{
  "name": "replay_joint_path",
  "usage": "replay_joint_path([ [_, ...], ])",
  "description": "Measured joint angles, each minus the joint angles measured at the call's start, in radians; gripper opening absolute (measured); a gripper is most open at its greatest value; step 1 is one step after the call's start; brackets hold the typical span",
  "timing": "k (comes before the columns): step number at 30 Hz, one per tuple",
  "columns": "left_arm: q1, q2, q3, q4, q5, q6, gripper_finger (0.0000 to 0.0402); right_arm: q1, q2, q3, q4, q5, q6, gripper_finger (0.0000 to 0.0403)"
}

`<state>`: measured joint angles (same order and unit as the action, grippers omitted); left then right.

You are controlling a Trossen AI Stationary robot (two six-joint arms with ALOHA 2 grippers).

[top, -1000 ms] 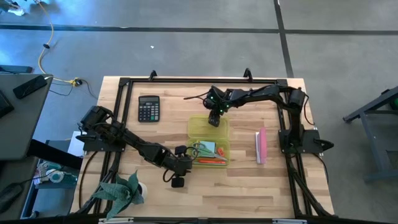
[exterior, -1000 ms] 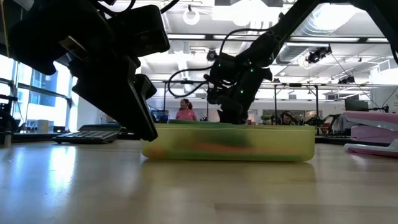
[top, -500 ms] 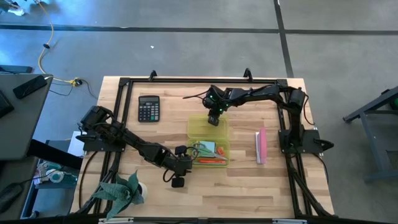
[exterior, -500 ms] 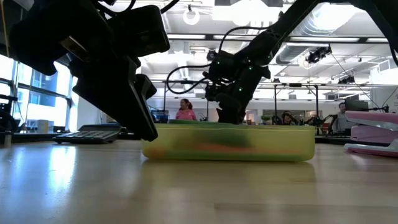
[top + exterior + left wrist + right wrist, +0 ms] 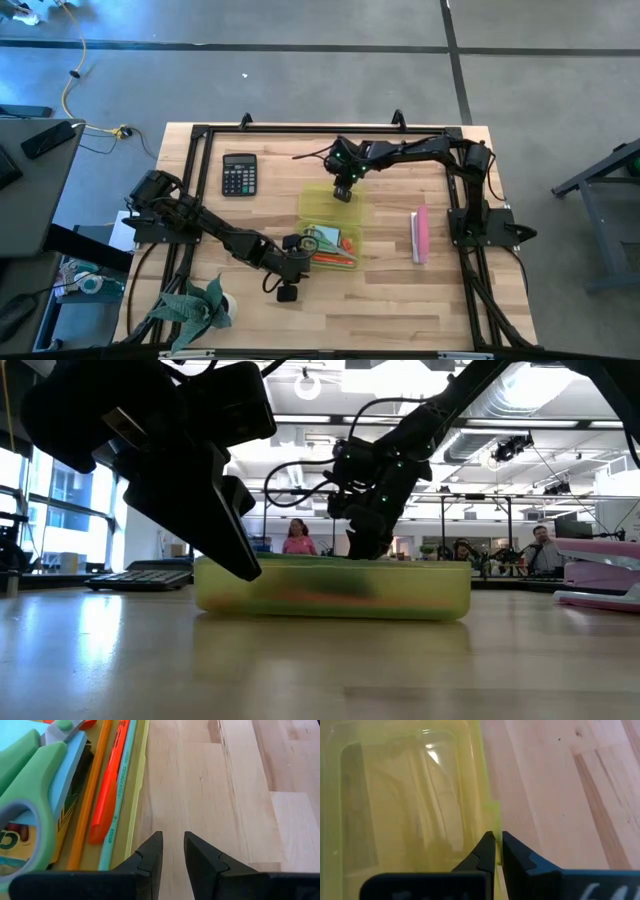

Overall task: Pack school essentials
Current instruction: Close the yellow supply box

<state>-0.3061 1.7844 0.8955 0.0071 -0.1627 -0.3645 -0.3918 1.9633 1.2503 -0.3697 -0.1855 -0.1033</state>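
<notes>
Two claws at one yellow case (image 5: 328,222).
Right gripper (image 5: 497,851) pinches the case's rim; left gripper (image 5: 172,851), fingers slightly apart, holds nothing beside scissors (image 5: 27,795) and pens (image 5: 107,795) inside, bare table (image 5: 225,790) ahead.

Green-handled scissors (image 5: 30,795) run past the frame edge in the left wrist view. Crayon box (image 5: 15,845) lies mostly covered beneath them. Contents of the yellow-green case (image 5: 332,588) blur at table level.

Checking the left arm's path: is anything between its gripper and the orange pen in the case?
The case wall and a thin green pencil lie between the left gripper, outside above the table, and the orange pen.
</notes>
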Motion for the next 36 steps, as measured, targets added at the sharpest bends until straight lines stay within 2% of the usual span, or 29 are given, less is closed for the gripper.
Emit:
replay_joint_path([
  [15,0.0,0.003,0.0,0.002,0.069,-0.029,0.0069,0.022,-0.024,0.001,-0.012,0.029,-0.028,0.0007],
  [30,0.029,0.003,0.0,0.02,0.054,-0.054,0.0069,0.051,-0.079,0.017,-0.071,0.046,-0.029,0.0007],
  [36,0.043,0.003,0.0,0.021,0.059,-0.078,0.0069,0.097,-0.08,0.093,-0.165,0.147,-0.043,0.0007],
])
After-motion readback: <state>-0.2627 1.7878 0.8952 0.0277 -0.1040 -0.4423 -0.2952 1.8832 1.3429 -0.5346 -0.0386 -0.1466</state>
